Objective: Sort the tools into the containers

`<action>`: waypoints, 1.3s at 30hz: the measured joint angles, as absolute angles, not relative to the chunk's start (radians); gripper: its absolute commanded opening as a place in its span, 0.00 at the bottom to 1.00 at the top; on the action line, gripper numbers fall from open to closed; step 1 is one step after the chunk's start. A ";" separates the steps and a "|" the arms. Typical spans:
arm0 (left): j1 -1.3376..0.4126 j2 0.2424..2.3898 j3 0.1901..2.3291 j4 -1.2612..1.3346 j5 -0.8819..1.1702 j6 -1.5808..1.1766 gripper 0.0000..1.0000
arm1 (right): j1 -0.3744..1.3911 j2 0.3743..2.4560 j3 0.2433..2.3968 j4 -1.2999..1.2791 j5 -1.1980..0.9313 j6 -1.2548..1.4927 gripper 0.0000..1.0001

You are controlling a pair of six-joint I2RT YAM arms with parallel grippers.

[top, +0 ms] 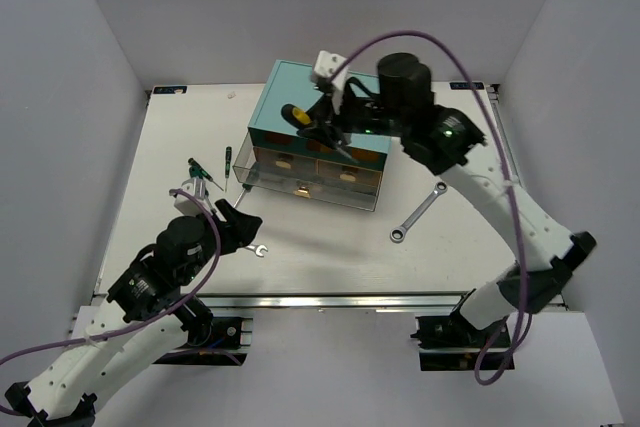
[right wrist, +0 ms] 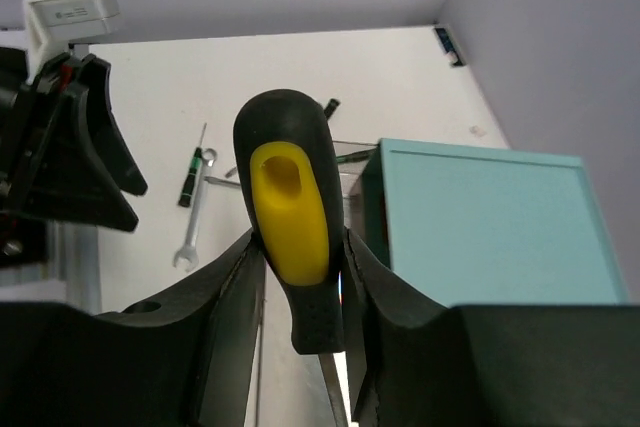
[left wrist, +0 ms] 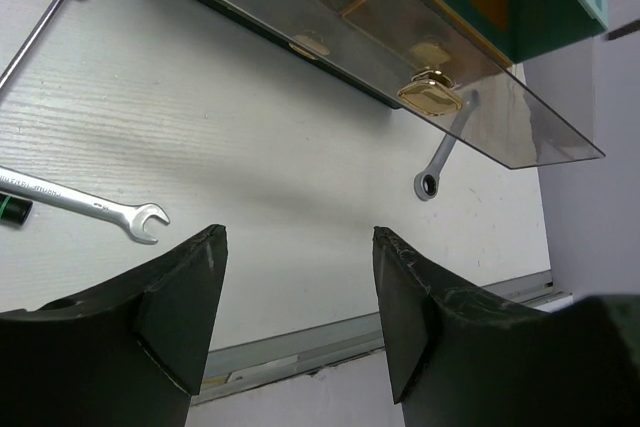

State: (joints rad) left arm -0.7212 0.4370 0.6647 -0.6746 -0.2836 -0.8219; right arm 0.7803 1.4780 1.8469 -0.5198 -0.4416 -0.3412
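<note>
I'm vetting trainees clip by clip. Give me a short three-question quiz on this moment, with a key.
1. True or false: the right gripper holds the yellow-and-black screwdriver.
2. How many wrenches lie on the table? A one, B two, C three.
3. Fill in: the left gripper has its jaws ____.
Key: 1 true; 2 B; 3 open.
</note>
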 measured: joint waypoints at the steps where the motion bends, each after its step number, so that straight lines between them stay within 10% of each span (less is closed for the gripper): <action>1: -0.721 0.435 0.665 -0.672 -0.285 -0.822 0.70 | 0.801 1.511 1.858 -0.514 -0.416 -0.318 0.00; 7: -0.721 0.438 0.665 -0.645 -0.286 -0.824 0.70 | 0.829 1.647 1.846 -0.538 -0.274 -0.246 0.02; 12: -0.721 0.487 0.665 -0.600 -0.278 -0.811 0.70 | 0.855 1.650 1.743 -0.564 -0.171 -0.326 0.65; 15: -0.721 0.540 0.665 -0.567 -0.270 -0.797 0.68 | 0.865 1.646 1.710 -0.581 -0.153 -0.376 0.72; 19: -0.721 0.616 0.661 -0.485 -0.255 -0.772 0.44 | 0.866 1.624 1.703 -0.589 -0.147 -0.405 0.58; 22: -0.721 0.691 0.653 -0.401 -0.253 -0.751 0.29 | 0.854 1.581 1.708 -0.588 -0.160 -0.416 0.03; 32: -0.720 1.147 0.747 -0.245 -0.319 -0.697 0.29 | 0.611 1.299 1.571 -0.436 -0.325 -0.350 0.00; 39: -0.702 1.374 0.947 -0.217 -0.364 -0.666 0.59 | 0.533 1.215 1.372 -0.398 -0.337 -0.311 0.00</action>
